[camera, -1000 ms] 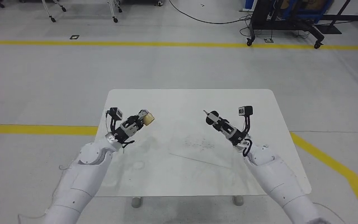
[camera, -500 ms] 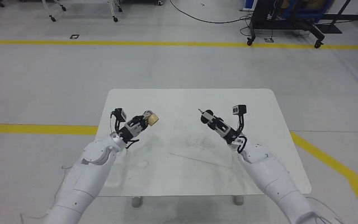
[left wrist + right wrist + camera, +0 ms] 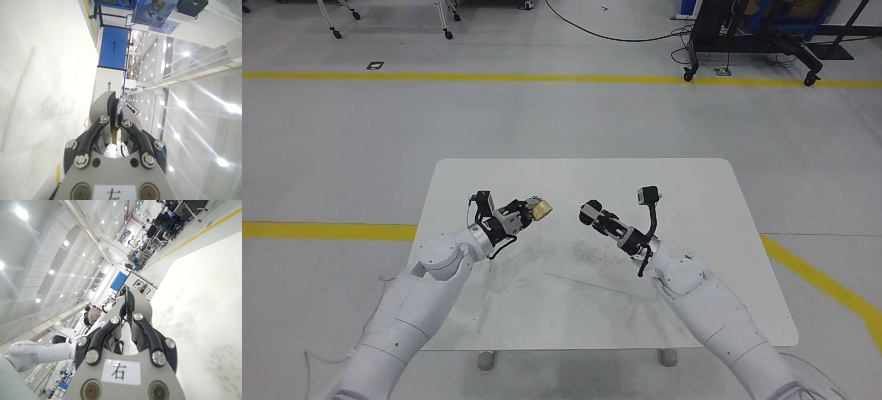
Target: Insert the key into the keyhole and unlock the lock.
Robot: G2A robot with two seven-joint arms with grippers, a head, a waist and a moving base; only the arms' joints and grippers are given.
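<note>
Above the white table (image 3: 682, 185), left of its middle, my left gripper (image 3: 534, 210) is shut on a small brass padlock (image 3: 541, 208). In the left wrist view the silver shackle (image 3: 121, 103) pokes out past the shut fingers (image 3: 103, 106), with the brass body (image 3: 114, 135) behind them. My right gripper (image 3: 591, 213) hangs a short gap to the right, facing the padlock, shut on the thin key. Little of the key shows between the pads (image 3: 130, 300). The right wrist view shows the padlock (image 3: 140, 287) just beyond my right gripper (image 3: 127, 292).
Dark scuff marks (image 3: 597, 255) spot the table's middle, under the grippers. The table edges lie well away on all sides. A dark wheeled frame (image 3: 752, 40) stands on the floor far behind the table.
Both arms have swung inward toward the table's middle. The padlock moved right and the key moved left, so the gap between them is much smaller.
</note>
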